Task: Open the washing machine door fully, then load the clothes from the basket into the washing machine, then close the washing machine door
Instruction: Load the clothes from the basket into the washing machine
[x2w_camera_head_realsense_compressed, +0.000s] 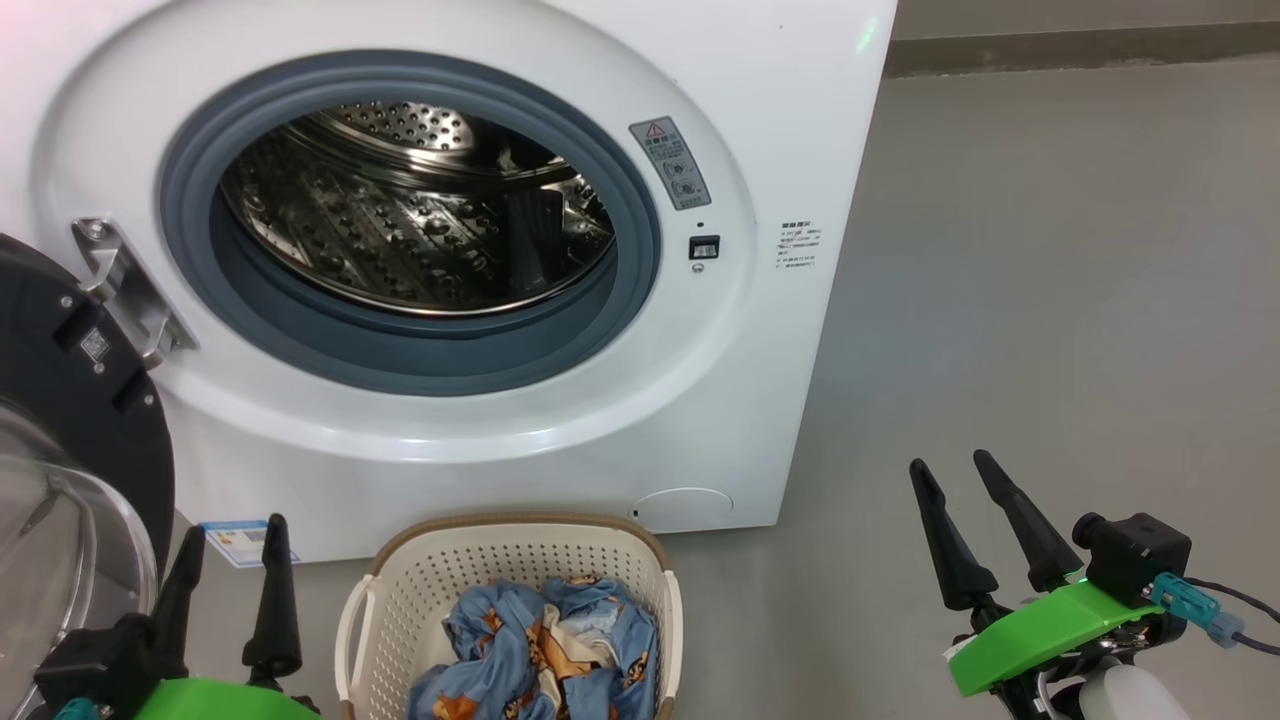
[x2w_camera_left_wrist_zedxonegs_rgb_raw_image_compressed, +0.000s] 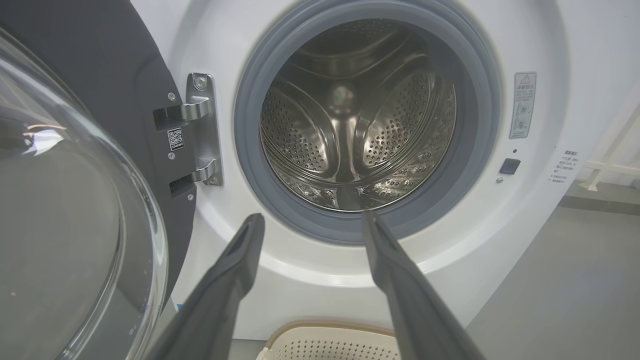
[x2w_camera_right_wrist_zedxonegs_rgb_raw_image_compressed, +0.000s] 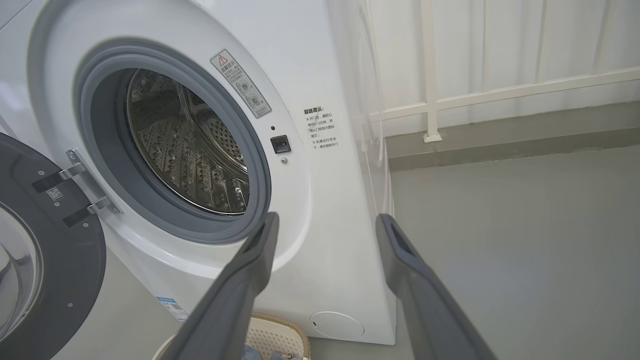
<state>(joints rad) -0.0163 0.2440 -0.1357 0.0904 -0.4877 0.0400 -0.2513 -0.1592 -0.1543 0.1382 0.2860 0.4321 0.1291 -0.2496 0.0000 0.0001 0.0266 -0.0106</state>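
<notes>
The white washing machine (x2w_camera_head_realsense_compressed: 560, 430) stands ahead with its steel drum (x2w_camera_head_realsense_compressed: 420, 210) bare. Its black washing machine door (x2w_camera_head_realsense_compressed: 70, 400) is swung wide open to the left on a metal hinge (x2w_camera_head_realsense_compressed: 125, 285); its glass bowl bulges at the lower left. On the floor in front sits the cream basket (x2w_camera_head_realsense_compressed: 400, 600) holding light-blue clothes (x2w_camera_head_realsense_compressed: 530, 640) with orange figures. My left gripper (x2w_camera_head_realsense_compressed: 232, 535) is open at the lower left, between door and basket. My right gripper (x2w_camera_head_realsense_compressed: 952, 468) is open over the floor at the lower right, empty. The drum (x2w_camera_left_wrist_zedxonegs_rgb_raw_image_compressed: 357, 125) faces the left wrist view.
Grey floor (x2w_camera_head_realsense_compressed: 1050, 300) stretches to the right of the machine. A white railing (x2w_camera_right_wrist_zedxonegs_rgb_raw_image_compressed: 500, 90) and a low kerb run along the back wall behind it. A blue sticker (x2w_camera_head_realsense_compressed: 235, 540) marks the machine's lower left corner.
</notes>
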